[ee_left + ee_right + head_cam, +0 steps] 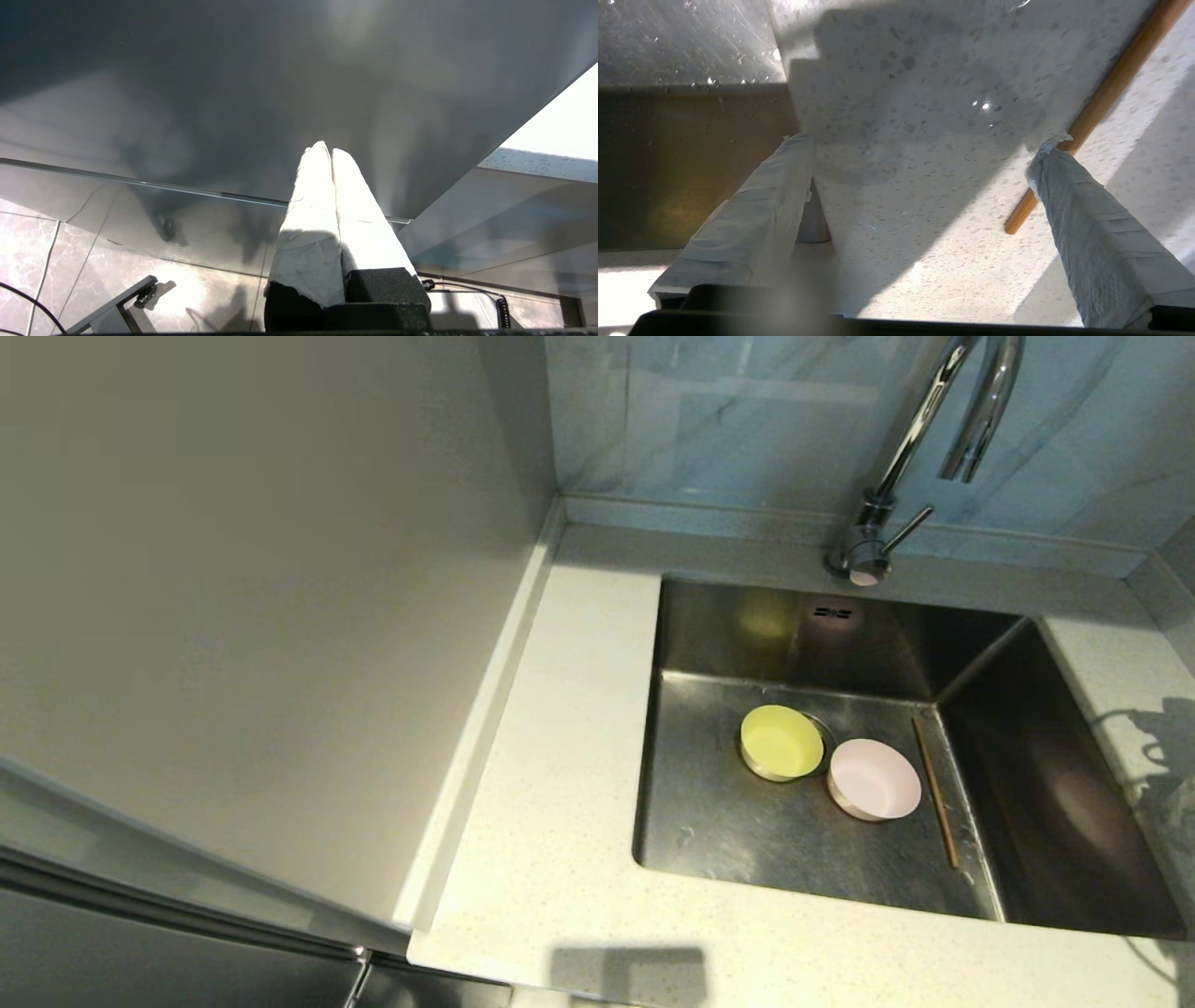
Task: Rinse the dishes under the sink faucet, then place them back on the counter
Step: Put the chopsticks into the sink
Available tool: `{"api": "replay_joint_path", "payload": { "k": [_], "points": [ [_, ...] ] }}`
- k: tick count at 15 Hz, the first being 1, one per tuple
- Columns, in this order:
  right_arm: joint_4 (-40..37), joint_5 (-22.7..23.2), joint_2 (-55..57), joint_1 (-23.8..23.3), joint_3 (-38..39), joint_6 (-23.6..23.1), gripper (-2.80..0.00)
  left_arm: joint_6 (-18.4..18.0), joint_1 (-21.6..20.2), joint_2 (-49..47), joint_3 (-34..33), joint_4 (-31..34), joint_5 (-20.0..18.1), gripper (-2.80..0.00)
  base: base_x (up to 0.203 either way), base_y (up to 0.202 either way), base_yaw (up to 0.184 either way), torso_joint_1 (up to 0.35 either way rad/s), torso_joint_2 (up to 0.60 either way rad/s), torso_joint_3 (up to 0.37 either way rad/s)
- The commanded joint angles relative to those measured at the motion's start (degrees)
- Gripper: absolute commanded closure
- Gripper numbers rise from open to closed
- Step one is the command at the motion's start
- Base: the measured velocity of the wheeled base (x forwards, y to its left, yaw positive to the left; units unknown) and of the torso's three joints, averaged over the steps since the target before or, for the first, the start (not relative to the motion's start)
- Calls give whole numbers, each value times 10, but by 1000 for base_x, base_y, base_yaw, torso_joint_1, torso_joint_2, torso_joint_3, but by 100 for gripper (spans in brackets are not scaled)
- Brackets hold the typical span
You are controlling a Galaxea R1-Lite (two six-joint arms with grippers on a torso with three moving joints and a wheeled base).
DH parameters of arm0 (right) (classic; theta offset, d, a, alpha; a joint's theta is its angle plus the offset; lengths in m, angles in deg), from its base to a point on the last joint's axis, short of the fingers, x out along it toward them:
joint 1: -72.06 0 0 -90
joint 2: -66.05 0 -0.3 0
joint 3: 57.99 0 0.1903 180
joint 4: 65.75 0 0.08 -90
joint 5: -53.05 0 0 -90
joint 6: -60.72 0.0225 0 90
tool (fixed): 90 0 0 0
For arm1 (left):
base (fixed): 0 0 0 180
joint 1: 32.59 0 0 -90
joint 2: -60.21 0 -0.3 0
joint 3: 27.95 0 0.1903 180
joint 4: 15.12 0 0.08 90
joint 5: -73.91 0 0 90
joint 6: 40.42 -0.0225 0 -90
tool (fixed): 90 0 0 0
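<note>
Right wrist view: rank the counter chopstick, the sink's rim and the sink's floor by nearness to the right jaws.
1. The chopstick, on the counter, beside one jaw of the open right gripper; the sink rim, at the other jaw: too close to call.
2. Sink floor, down past the rim.

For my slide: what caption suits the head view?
Yellow-green bowl, pink bowl and a chopstick in the sink.

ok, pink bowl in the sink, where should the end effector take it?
Grip the pink bowl by its rim, coming down from above, one finger inside and one outside. It sits upright and open in the sink. Choose the near edge: the yellow bowl crowds one side and a chopstick lies beside the other.
</note>
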Motion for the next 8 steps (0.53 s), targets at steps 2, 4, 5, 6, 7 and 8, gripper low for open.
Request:
{"api": "replay_joint_path", "payload": {
  "k": [2,4,5,6,7,8],
  "points": [
    [29,-14,-1,1,-5,-3,-280,0,0,2,0,0,0,0,0,0,0,0,0,0],
    [64,-41,3,1,-1,-3,-280,0,0,2,0,0,0,0,0,0,0,0,0,0],
    [78,-47,7,0,0,-4,-280,0,0,2,0,0,0,0,0,0,0,0,0,0],
    [80,-50,11,0,-2,-4,-280,0,0,2,0,0,0,0,0,0,0,0,0,0],
    [81,-57,15,-1,-2,-4,-280,0,0,2,0,0,0,0,0,0,0,0,0,0],
    [81,-61,18,-1,-2,-4,-280,0,0,2,0,0,0,0,0,0,0,0,0,0]
  ]
}}
